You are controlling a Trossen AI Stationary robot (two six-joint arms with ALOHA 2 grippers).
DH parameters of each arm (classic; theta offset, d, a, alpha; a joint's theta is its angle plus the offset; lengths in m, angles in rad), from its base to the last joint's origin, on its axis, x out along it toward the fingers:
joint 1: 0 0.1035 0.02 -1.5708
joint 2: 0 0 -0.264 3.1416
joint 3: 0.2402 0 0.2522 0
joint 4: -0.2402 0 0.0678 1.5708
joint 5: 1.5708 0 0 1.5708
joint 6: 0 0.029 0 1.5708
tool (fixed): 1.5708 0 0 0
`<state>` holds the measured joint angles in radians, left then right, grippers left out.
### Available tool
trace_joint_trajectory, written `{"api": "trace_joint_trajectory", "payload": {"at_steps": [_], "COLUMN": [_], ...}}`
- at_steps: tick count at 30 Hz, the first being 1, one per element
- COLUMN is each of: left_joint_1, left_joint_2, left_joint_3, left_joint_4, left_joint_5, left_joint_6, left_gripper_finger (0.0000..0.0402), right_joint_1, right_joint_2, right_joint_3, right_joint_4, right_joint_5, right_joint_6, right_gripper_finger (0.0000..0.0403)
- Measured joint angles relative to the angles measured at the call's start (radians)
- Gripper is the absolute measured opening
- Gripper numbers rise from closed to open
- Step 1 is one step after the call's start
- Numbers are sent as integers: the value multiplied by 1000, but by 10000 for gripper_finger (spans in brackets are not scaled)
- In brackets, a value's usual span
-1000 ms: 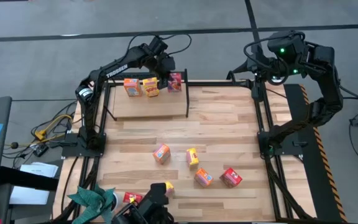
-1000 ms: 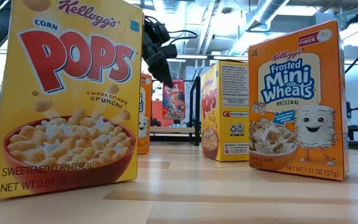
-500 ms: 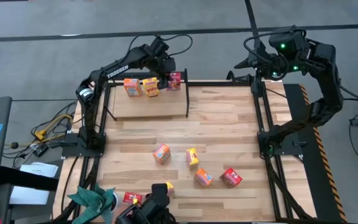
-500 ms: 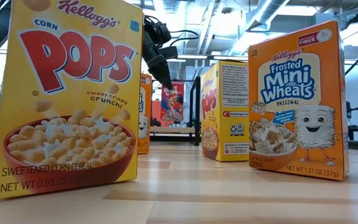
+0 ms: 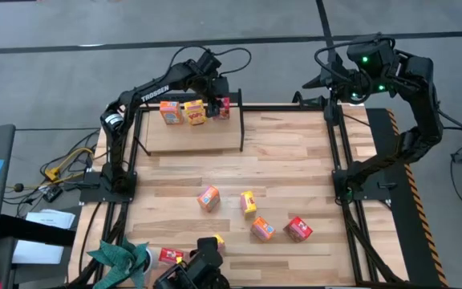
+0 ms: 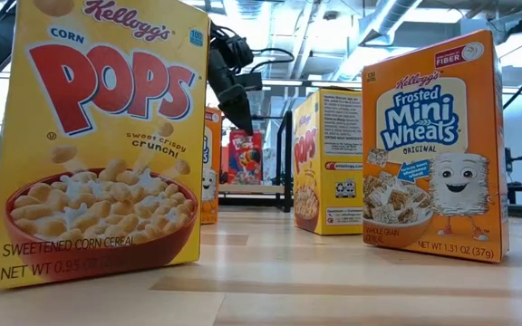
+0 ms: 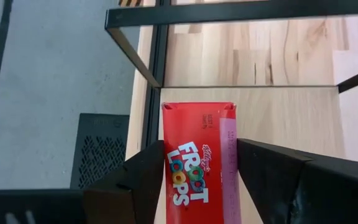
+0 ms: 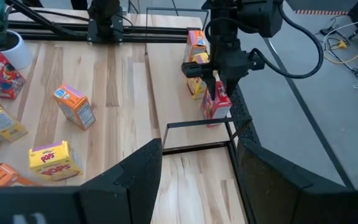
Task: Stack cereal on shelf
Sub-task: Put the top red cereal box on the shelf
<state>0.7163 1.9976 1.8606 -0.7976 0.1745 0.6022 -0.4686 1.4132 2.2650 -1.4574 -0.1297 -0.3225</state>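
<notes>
The table (image 5: 295, 160) is the biggest thing under me, pale boards running side to side, and the shelf (image 5: 155, 138) sits in its far left corner, a black tube frame with a light board on top. My left arm (image 5: 147, 92) reaches from its base at the table's left edge up and across to the shelf's far right end, elbow high, wrist bent down. My right arm (image 5: 411, 120) waits folded above the far right corner, its gripper (image 8: 197, 168) empty, fingers spread wide, looking down toward the shelf.

Three cereal boxes stand upright in a row along the back of the shelf: an orange box (image 5: 170, 112), a yellow box (image 5: 194, 112) just beside it, then the red box (image 7: 199, 155) at the right end, near the frame's corner post. The red one has its long axis vertical and its printed front facing the open table. My left gripper (image 7: 199, 171) straddles the red box from above, one finger (image 7: 138, 180) on each broad face; I cannot tell whether the pads touch the card or stand just off it.

Loose boxes stand near the table's front: an orange carton (image 5: 208, 197), a yellow carton (image 5: 249, 202), another orange one (image 5: 262, 229) and a red carton (image 5: 298, 229), all turned at odd angles, near one another
</notes>
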Motion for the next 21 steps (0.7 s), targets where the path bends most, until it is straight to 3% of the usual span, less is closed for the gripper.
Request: {"api": "trace_joint_trajectory", "payload": {"at_steps": [21], "left_joint_1": [-31], "left_joint_2": [0], "left_joint_3": [0], "left_joint_4": [33], "left_joint_5": [-7], "left_joint_6": [-30], "left_gripper_finger": [187], "right_joint_1": [0], "right_joint_2": [0], "right_joint_3": [0], "right_joint_4": [-1], "right_joint_5": [-1], "right_joint_6": [0], "right_gripper_finger": [232]}}
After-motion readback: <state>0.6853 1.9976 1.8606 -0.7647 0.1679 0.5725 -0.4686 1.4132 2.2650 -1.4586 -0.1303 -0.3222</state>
